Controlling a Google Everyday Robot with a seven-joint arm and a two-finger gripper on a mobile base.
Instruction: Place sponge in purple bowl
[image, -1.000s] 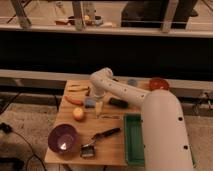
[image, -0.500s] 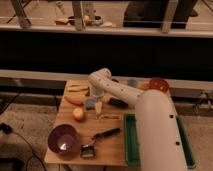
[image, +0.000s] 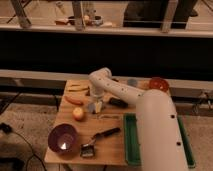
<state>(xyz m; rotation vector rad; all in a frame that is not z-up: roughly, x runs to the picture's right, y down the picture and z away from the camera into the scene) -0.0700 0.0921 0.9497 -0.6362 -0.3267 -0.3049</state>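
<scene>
Seeing sponge (image: 91, 107) right at tool (image: 96, 105) tip, mid-surface (image: 112, 150). Can't tell tool's grip state. Finding purple bowl (image: 62, 138) left of tool and nearer camera, by front-left corner, glossy inside showing. Noting orange fruit (image: 78, 113) between them, green tray (image: 131, 145) right of tool along the edge.

You have the large bowl (image: 62, 138) at the front left corner of the table (image: 109, 152), with the brush (image: 100, 137) just to its right. Behind the bowl lies a round fruit (image: 78, 113). Just right of the fruit sits the sponge (image: 91, 107), with the gripper (image: 98, 104) right at it, near the table's middle. The tray (image: 129, 142) runs along the right side. A smaller bowl (image: 158, 84) sits at the back right, with a cup (image: 132, 82) to its left.
</scene>
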